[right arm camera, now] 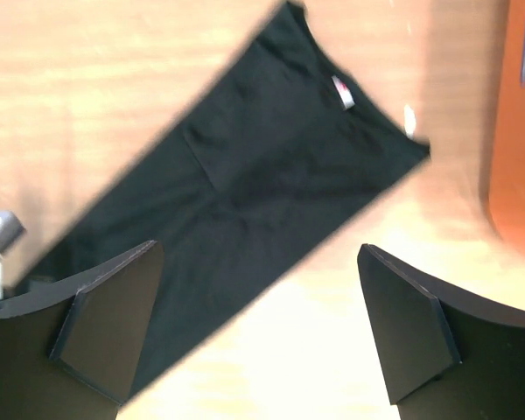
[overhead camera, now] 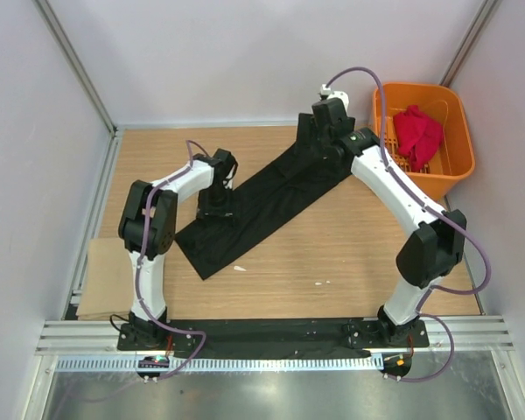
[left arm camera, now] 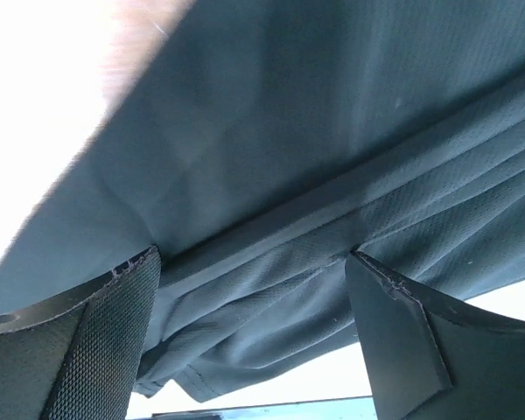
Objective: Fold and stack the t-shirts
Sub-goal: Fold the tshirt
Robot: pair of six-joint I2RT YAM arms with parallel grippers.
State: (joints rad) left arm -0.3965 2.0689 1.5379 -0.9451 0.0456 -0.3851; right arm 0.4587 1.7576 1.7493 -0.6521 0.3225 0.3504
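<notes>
– Black shirt (overhead camera: 254, 206) first: where does it lie?
– On the wooden table (overhead camera: 350, 262), folded into a long narrow strip. It runs on a slant from the near left to the far right, flat on the boards.
– And the red shirt (overhead camera: 417, 133)?
– Bunched up inside the orange basket (overhead camera: 442, 185) at the far right corner, well apart from the black one.
– What about the left gripper (left arm camera: 252, 259)?
– It hangs over the near-left part of the strip. Its fingers (left arm camera: 105, 341) stand wide apart, with pleated cloth under the gap and nothing pinched. Whether they touch the cloth, I cannot tell.
– The right gripper (right arm camera: 261, 252)?
– Above the far end of the strip, spread just as wide and grasping nothing. From its wrist view the shirt lies below, with a small white label (right arm camera: 343, 92) near one edge.
– Anything else?
– A tan cardboard sheet (overhead camera: 105, 280) lies at the table's near left edge, beside the left arm.
</notes>
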